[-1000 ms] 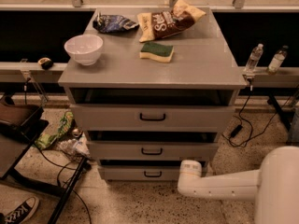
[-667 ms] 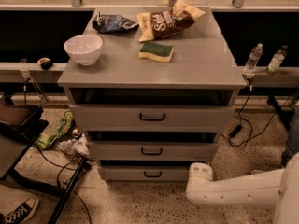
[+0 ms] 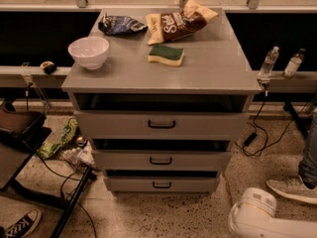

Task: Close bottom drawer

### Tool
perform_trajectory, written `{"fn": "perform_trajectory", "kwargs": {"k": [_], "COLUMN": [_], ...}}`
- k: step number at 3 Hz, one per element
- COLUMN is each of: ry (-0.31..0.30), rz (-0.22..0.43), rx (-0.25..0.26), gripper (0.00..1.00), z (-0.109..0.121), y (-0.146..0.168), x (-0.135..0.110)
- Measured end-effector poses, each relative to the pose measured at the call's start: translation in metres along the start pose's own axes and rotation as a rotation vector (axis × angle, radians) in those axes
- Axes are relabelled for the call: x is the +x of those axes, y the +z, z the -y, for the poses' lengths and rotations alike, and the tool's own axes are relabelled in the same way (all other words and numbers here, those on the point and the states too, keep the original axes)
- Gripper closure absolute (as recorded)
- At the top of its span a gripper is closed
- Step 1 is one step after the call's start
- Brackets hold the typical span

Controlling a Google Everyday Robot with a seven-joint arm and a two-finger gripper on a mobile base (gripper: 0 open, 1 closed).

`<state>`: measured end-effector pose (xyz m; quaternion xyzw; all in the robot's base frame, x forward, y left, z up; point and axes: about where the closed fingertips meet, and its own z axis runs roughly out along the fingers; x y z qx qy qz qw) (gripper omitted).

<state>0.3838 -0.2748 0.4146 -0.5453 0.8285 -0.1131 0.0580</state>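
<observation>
The grey cabinet [image 3: 158, 78] stands in the middle of the camera view with three drawers. The bottom drawer [image 3: 188, 184] is the lowest and narrowest front, with a small black bar handle [image 3: 162, 185]. Its front sits under the middle drawer [image 3: 198, 160], with a dark gap above it. No tray sticks out toward me. Only the white rounded head of my right gripper shows at the bottom right, on the floor side, right of and below the bottom drawer and apart from it. My gripper's fingers are out of view.
On the cabinet top are a white bowl [image 3: 89, 51], a green and yellow sponge [image 3: 166, 54], a brown chip bag [image 3: 181, 21] and a blue bag [image 3: 121, 25]. Two water bottles [image 3: 269, 62] stand at right. A person's shoe [image 3: 292, 188] is at right. Cables, litter [image 3: 59, 143] and a black stand [image 3: 20, 148] are at left.
My white right gripper has moved right and down, away from the front of the bottom drawer toward the lower right corner. The drawers look unchanged.
</observation>
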Motion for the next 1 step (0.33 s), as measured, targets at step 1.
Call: {"fn": "perform_trajectory", "kwargs": {"k": [1], "ry": [0.261], "rz": [0.142], "rx": [0.083], "gripper": [0.73], "z": [0.0119], "y": [-0.0263], "x": [0.0122]}}
